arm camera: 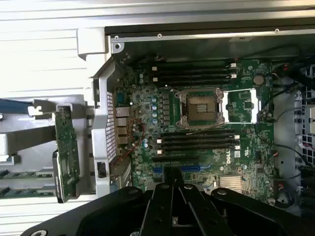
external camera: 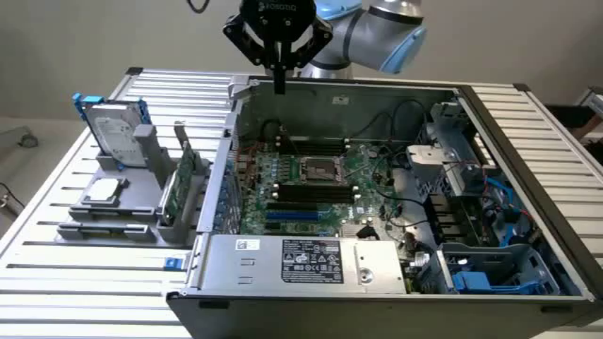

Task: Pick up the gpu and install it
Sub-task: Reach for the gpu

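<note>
The gpu stands on edge in a grey holder on the slatted table, just outside the side wall of the open computer case on the exterior view's left. In the wrist view the gpu shows its green circuit board face. My gripper hangs high over the case's back rim, fingers pointing down and shut with nothing between them. It is well away from the gpu. In the wrist view the gripper hovers over the motherboard, near its blue and black expansion slots.
The open case lies on the slatted table with an empty processor socket, memory slots and cables inside. The grey holder also carries a silver hard drive in a blue frame and a small square processor chip. Drive cages and blue parts fill the case's right end.
</note>
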`<state>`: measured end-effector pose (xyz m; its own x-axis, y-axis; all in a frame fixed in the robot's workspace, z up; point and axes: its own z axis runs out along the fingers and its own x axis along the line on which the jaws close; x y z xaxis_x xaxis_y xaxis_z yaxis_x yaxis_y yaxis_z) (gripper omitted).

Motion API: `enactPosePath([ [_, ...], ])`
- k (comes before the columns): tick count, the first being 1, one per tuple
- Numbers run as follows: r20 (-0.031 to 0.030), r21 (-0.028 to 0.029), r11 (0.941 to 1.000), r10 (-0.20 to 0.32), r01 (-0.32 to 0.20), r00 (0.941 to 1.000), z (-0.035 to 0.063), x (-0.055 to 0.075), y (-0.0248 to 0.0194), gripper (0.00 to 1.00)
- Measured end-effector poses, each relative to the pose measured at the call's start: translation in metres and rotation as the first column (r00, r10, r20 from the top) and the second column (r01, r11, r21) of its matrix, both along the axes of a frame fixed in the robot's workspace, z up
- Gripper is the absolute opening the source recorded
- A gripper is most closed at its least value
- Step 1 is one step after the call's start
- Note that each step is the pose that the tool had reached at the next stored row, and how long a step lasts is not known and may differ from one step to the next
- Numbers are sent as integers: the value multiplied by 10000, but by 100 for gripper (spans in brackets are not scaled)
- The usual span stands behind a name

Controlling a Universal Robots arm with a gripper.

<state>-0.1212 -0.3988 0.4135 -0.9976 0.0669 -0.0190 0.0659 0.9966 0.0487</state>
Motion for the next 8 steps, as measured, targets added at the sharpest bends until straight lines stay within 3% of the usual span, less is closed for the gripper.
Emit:
enactPosePath([
  [8, 0, 0, 10000, 16, -16, 10000, 79, 0, 0, 11],
])
